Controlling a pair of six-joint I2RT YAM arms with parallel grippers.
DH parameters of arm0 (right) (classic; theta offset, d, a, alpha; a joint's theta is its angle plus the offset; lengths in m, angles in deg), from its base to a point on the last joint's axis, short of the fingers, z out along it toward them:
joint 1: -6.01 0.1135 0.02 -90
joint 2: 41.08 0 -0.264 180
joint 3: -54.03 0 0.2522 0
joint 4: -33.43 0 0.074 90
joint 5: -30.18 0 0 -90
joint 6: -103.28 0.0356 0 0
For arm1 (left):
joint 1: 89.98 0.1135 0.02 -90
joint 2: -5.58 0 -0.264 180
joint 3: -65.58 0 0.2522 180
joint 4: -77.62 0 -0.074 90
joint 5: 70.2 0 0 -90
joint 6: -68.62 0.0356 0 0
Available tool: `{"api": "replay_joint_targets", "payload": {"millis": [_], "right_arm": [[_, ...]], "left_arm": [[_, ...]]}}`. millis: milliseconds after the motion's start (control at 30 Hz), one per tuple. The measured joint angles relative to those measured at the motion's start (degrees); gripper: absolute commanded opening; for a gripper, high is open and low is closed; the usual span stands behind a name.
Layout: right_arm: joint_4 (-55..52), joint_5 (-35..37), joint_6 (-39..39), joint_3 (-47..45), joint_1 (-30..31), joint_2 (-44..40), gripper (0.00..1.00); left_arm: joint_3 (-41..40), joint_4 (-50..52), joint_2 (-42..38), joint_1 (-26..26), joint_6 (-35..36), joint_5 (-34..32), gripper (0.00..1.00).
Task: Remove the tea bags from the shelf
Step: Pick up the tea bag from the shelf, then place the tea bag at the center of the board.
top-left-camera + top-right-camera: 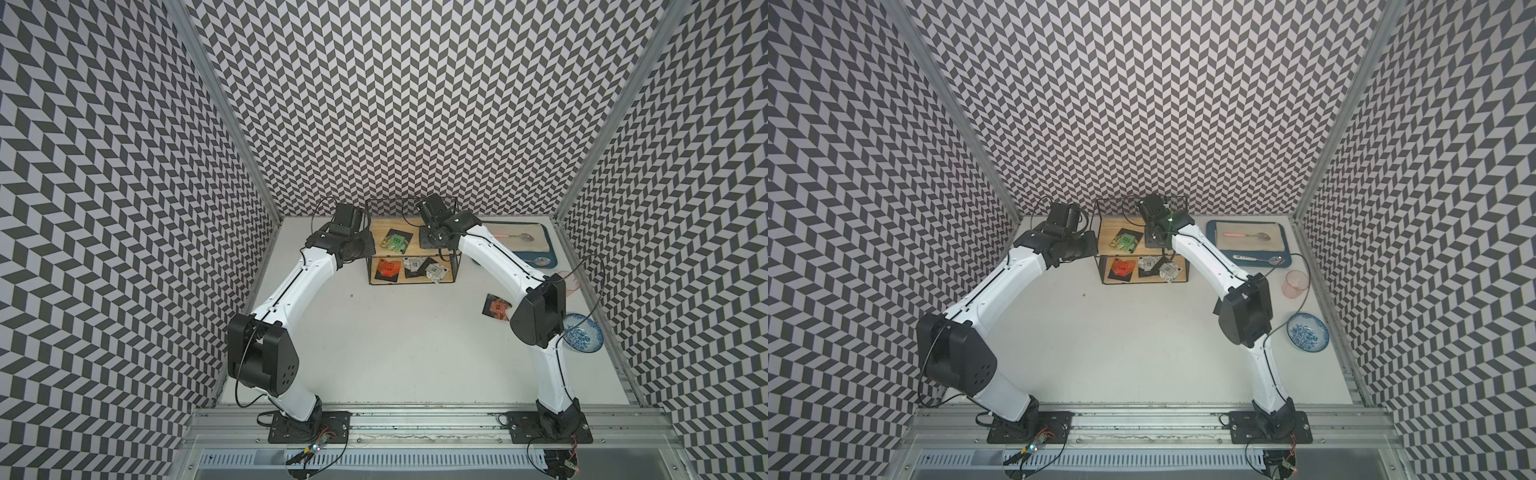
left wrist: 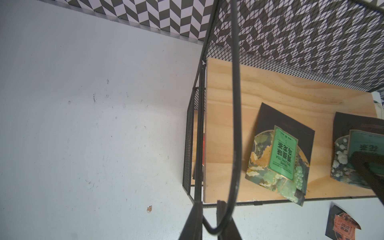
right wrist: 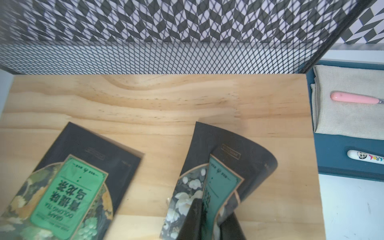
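The shelf (image 1: 382,227) stands at the back of the table. My right gripper (image 3: 213,207) is shut on a teal tea bag (image 3: 234,158) at the right of the upper board (image 3: 166,97), and the sachet bends upward. A green tea bag (image 1: 397,242) lies flat beside it. On the lower board are an orange-red tea bag (image 1: 387,270) and two white ones (image 1: 415,263) (image 1: 435,272). Another orange tea bag (image 1: 496,306) lies on the table by my right arm. My left gripper (image 2: 209,204) is at the shelf's front left corner, jaws nearly together, the black wire frame between them.
A blue tray (image 1: 1287,253) with a beige cloth (image 1: 1262,245) and two spoons sits right of the shelf. A pink cup (image 1: 1295,284) and a blue patterned bowl (image 1: 1307,332) stand along the right edge. The shelf's black wire frame runs across the left wrist view.
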Motion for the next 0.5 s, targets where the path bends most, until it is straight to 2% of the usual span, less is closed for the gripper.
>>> {"api": "replay_joint_targets", "payload": {"millis": [167,500], "right_arm": [[0.0,-0.2,-0.6,0.0,0.3,-4.6,0.16],[0.6,1.9,-0.8,-6.2,0.3,-21.0,0.16]], "left_arm": [[0.0,0.0,0.0,0.0,0.0,0.0,0.17],[0.0,0.0,0.0,0.0,0.0,-0.1,0.17]]}}
